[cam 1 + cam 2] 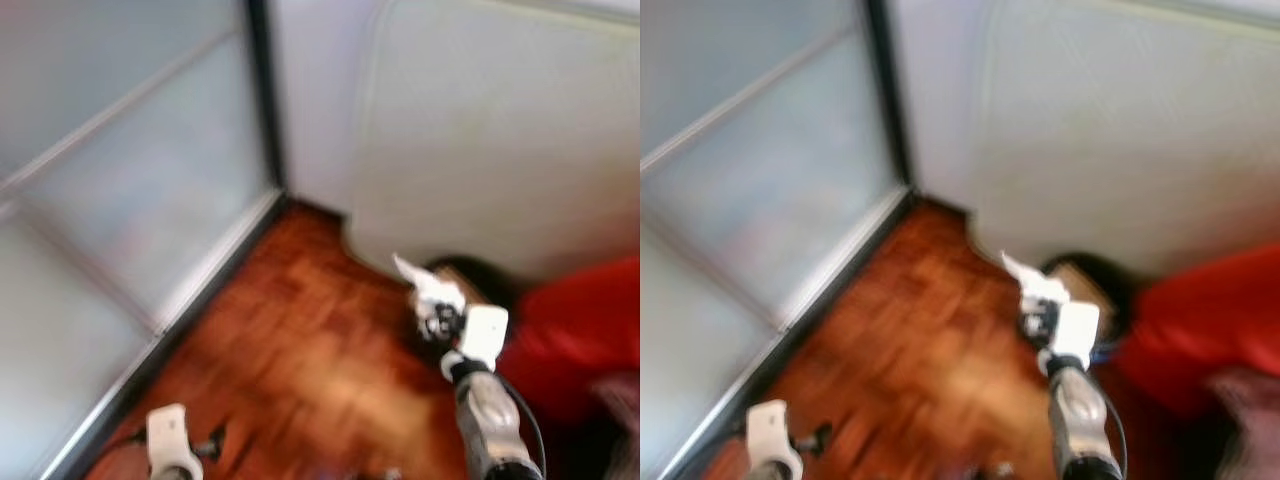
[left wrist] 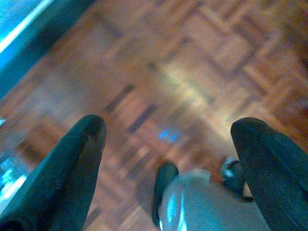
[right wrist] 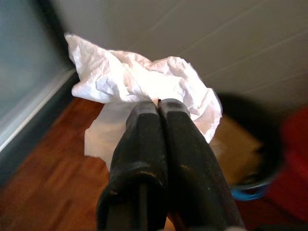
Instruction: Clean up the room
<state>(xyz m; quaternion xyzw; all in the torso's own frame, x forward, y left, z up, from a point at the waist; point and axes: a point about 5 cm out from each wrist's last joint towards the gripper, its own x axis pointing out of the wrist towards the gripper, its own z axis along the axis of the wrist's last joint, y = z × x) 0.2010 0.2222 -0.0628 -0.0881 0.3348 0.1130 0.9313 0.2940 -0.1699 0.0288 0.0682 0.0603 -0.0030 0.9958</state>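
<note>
Ahead of my right arm, the right gripper is clamping its two black fingers together on a crumpled white paper tissue, which is bunching out above and to both sides of the fingertips. From the head views I am seeing that tissue being held up over a reddish-brown parquet floor, near a dark round bin with a brownish inside.

- Bin: sitting against a pale grey-white mattress stood on its side; a red, blurred mass is lying just beside it on the right.
- Left side: frosted glass panels in a dark frame are meeting the floor at a dark skirting edge.
- Left gripper: hanging low over the parquet, its black fingers standing well apart with nothing between them.
- Picture quality: I am noting motion blur across the head views, so finer detail of the bin and the red mass cannot be told.
</note>
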